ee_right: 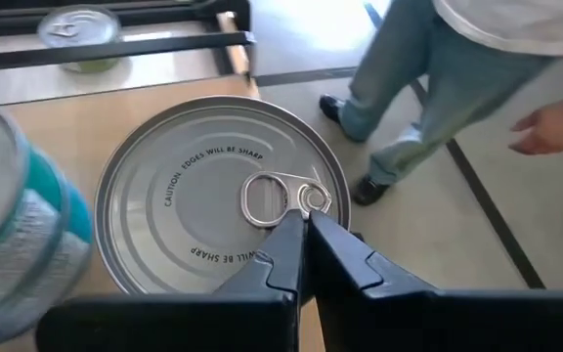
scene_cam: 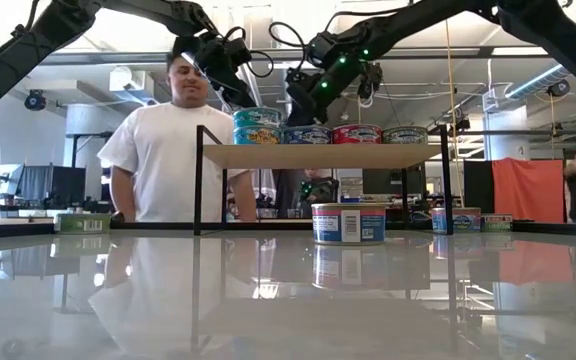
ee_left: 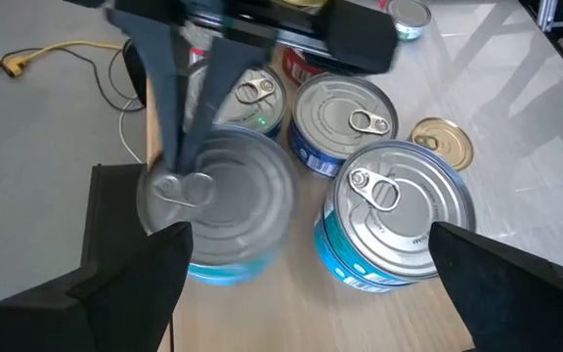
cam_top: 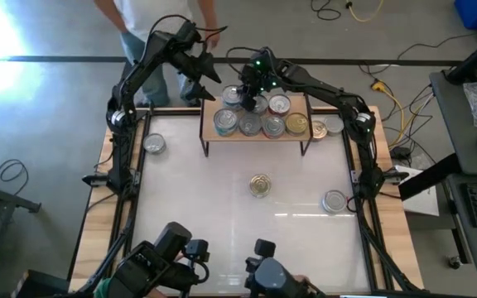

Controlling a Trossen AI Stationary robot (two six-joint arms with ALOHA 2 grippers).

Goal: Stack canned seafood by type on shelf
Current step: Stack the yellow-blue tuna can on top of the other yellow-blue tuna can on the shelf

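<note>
The right end effector (ee_right: pixel 304 223), fingers pinched together and gripping nothing, rests on a shelf tin's (ee_right: pixel 198 205) pull-tab lid.

We count one shelf (cam_top: pixel 255 137) and, from above, seven tins (cam_top: pixel 225 122) showing their tops on it: four in the front row and three behind, though one of the back three is partly covered and we cannot be sure of it. From table height we see one stack of two among them. Five more tins lie on the white tabletop (cam_top: pixel 205 223): one silver at the left (cam_top: pixel 154 144), one gold in the middle (cam_top: pixel 261 185), one silver at the right (cam_top: pixel 334 200), and a pair beside the shelf, one gold (cam_top: pixel 317 130) and one silver (cam_top: pixel 334 126). We count two arms, left (cam_top: pixel 131 83) and right (cam_top: pixel 338 95), and at least two people.
</note>
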